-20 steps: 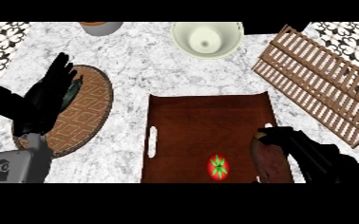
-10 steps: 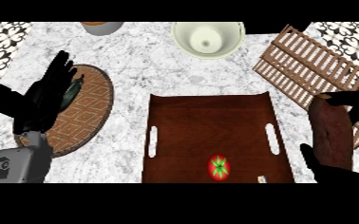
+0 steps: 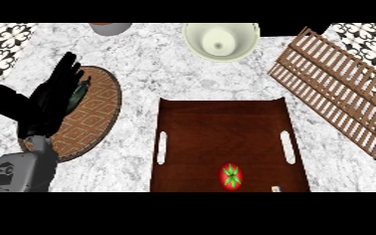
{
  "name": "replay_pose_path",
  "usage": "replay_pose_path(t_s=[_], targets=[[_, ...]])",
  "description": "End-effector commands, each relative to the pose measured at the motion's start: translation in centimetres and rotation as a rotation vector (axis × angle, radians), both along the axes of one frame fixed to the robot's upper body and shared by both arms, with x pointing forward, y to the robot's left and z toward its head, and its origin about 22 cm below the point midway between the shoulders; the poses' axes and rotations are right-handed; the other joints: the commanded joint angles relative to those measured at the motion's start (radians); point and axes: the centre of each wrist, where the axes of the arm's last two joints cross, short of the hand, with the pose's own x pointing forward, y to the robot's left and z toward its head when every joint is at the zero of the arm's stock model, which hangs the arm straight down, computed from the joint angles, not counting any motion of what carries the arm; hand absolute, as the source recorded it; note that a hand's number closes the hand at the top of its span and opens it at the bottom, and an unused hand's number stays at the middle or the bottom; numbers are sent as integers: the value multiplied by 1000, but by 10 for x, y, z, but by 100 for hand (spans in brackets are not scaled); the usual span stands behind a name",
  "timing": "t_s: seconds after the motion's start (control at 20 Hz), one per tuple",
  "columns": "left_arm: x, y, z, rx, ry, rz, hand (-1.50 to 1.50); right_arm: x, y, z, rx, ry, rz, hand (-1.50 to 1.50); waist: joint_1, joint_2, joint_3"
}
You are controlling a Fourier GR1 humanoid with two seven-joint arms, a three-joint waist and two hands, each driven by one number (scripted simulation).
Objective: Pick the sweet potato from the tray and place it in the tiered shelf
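**Tray holds no visible sweet potato; right hand out of frame**

Left hand [image 3: 51, 99] rests with fingers straight over the round woven mat [image 3: 95, 114]. The brown tray [image 3: 220, 124] carries a red, green-topped fruit [image 3: 231, 175] near its front edge. The slatted tiered shelf [image 3: 330, 89] lies right of the tray. The sweet potato cannot be seen.

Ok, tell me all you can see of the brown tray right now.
The tray is a dark reddish-brown rectangle with a wood-like grain, lying flat on the marble counter at lower centre. Its far corners turn up into a raised rim, and a white slot handle is cut into each long side. A small red round item with a green star-shaped top rests on it near the lower edge, and a tiny pale object shows at its lower right corner. No hand touches it.
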Motion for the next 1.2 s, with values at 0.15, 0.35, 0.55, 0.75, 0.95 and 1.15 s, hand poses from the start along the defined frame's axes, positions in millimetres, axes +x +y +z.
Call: replay_pose_path(t_s=[0.15,0.35,0.55,0.75,0.95,1.15], targets=[[-1,-4,0,17,-17,-14,0,-1,-104,10,72,-16,1,150,24,3,-2],[7,-3,-2,4,-8,-9,0,3,-138,-4,54,12,-3,150,26,4,-2],[18,-16,-8,-10,7,-40,0,24,-146,-9,45,25,-1,150,29,5,-2],[4,-16,-3,0,-5,-36,0,37,-155,5,29,18,-20,150,35,4,-2],[13,-13,4,13,-21,-34,0,55,-163,-30,83,25,-215,-150,49,9,-2],[16,-13,24,2,-19,-38,0,58,-175,-31,124,-84,-207,-150,39,5,-2]])
